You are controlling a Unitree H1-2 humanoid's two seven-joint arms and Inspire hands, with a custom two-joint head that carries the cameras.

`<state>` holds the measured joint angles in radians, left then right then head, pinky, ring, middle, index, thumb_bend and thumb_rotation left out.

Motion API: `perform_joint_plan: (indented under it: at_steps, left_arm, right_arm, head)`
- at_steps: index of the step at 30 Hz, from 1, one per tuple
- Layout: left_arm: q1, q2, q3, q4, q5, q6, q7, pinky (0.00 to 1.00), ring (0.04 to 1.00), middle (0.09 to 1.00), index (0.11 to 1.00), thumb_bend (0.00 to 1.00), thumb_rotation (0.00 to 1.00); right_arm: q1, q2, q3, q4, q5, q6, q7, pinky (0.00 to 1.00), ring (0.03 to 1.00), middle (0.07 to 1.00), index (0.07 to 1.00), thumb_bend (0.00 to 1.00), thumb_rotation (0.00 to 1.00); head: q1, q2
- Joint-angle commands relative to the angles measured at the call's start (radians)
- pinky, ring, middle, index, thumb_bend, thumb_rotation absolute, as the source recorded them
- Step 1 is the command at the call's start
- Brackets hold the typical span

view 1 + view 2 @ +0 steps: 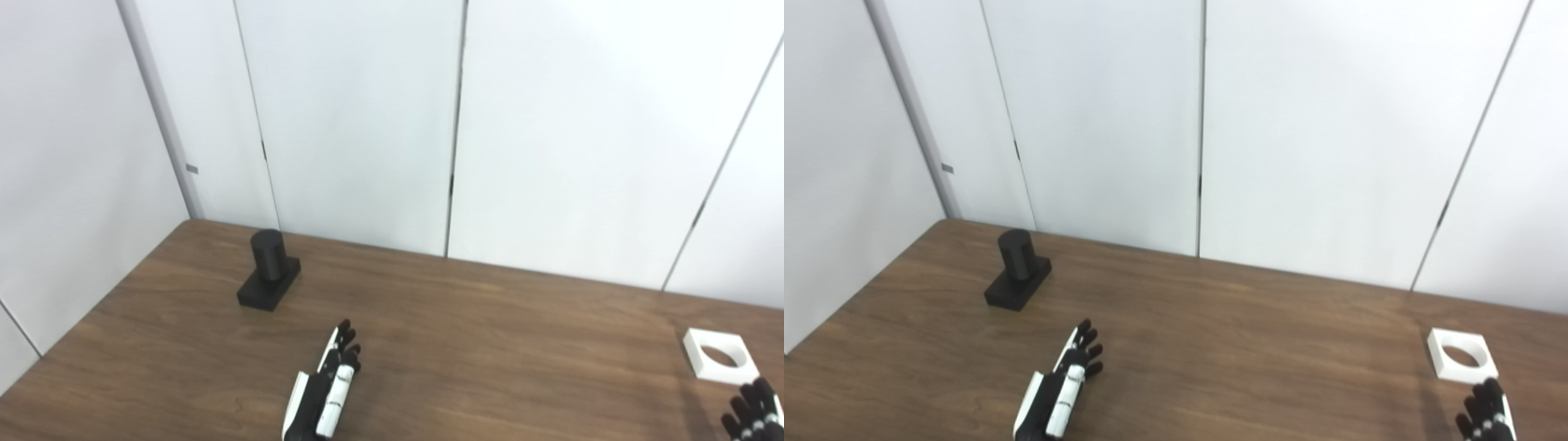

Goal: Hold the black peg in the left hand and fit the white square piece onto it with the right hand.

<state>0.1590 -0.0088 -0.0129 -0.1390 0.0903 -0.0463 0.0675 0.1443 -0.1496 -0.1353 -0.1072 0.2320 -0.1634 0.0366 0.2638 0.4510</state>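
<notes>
The black peg (268, 269), a short upright cylinder on a rectangular black base, stands on the brown table at the far left. My left hand (327, 383) hovers low over the table nearer to me and to the peg's right, fingers stretched out and apart, holding nothing. The white square piece (719, 355), with a round hole through it, lies flat near the table's right side. My right hand (752, 413) shows only its fingers at the bottom right corner, just in front of the white piece, spread and empty.
The wooden table (465, 343) ends against white wall panels (367, 122) at the back and on the left. The peg stands close to the back left corner. The white piece lies near the right edge of the picture.
</notes>
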Motion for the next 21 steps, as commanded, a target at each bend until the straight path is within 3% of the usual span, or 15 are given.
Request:
perform_joint_plan:
  at_steps: [1,5,11,15,21]
  left_arm:
    - [0.024,-0.012,-0.024,0.017,0.017,0.002,-0.007,0.88,0.939,0.980,1.000,0.58,0.96]
    - [0.028,-0.011,-0.033,0.006,0.093,0.004,0.022,0.87,0.938,0.975,1.000,0.52,0.94]
    - [0.044,-0.006,-0.044,-0.047,0.256,0.014,0.078,0.96,0.970,0.980,0.990,0.45,0.75]
    - [0.035,0.005,-0.016,-0.155,0.324,0.073,0.085,0.92,0.954,0.961,0.957,0.49,0.47]
    - [0.004,0.040,0.064,-0.280,0.385,0.129,0.090,0.90,0.904,0.905,0.907,0.60,0.31]
  right_arm:
    - [0.034,0.005,-0.006,0.075,-0.001,-0.021,0.015,1.00,1.000,0.996,1.000,0.75,1.00]
    - [0.031,0.003,-0.008,0.077,0.004,-0.007,0.017,1.00,1.000,0.993,1.000,0.77,1.00]
    - [0.035,0.002,-0.010,0.072,0.010,-0.001,0.024,1.00,1.000,0.992,1.000,0.78,1.00]
    - [0.039,0.006,-0.014,0.062,0.004,0.003,0.018,1.00,1.000,0.986,1.000,0.80,1.00]
    - [0.044,0.009,-0.015,0.054,0.008,0.010,0.024,1.00,1.000,0.975,1.000,0.81,1.00]
  head:
    - [0.002,0.001]
    - [0.008,0.002]
    - [0.004,0.000]
    - [0.002,0.004]
    - [0.004,0.010]
